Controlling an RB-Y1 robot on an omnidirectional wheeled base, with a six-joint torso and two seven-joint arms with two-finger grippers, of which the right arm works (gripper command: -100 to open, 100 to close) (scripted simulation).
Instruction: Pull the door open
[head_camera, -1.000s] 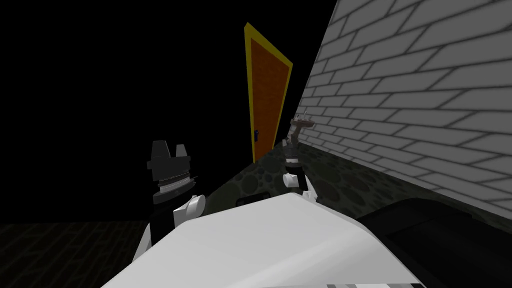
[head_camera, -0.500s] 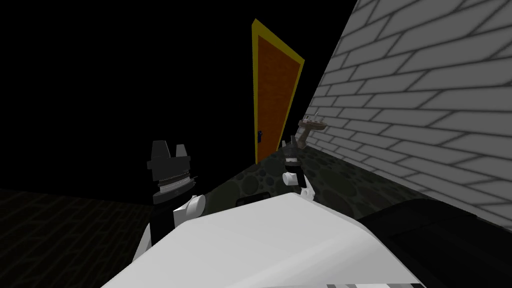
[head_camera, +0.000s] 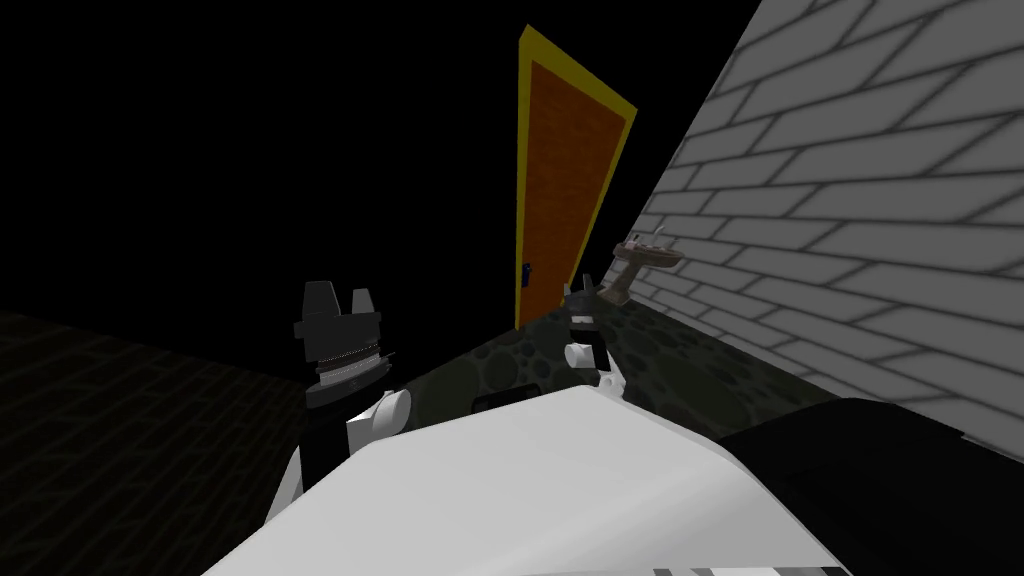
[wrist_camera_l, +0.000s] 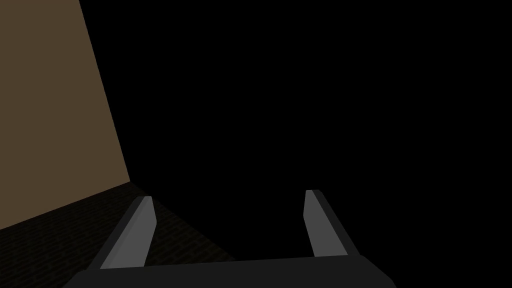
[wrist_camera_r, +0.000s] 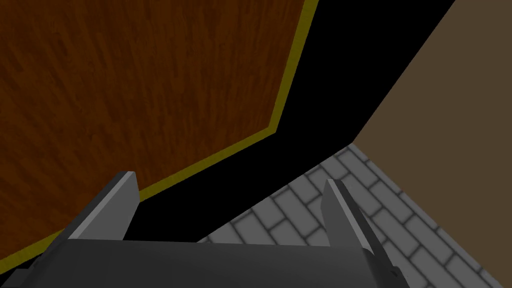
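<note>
Door (head_camera: 560, 180) straight ahead, an orange-brown wood panel with a yellow border, standing upright beside the grey brick wall (head_camera: 850, 200), black area on its other side; its small dark handle (head_camera: 526, 270) sits low on the edge away from the wall; a small sink (head_camera: 648, 256) stands against the wall just beside the door, over the dark pebbled floor (head_camera: 700, 360); right gripper (wrist_camera_r: 227, 210) points at the door, fingers spread apart, short of the panel, below and to the wall side of the handle; left gripper (wrist_camera_l: 225, 225) hangs back on my left, fingers apart too, facing a black area.
</note>
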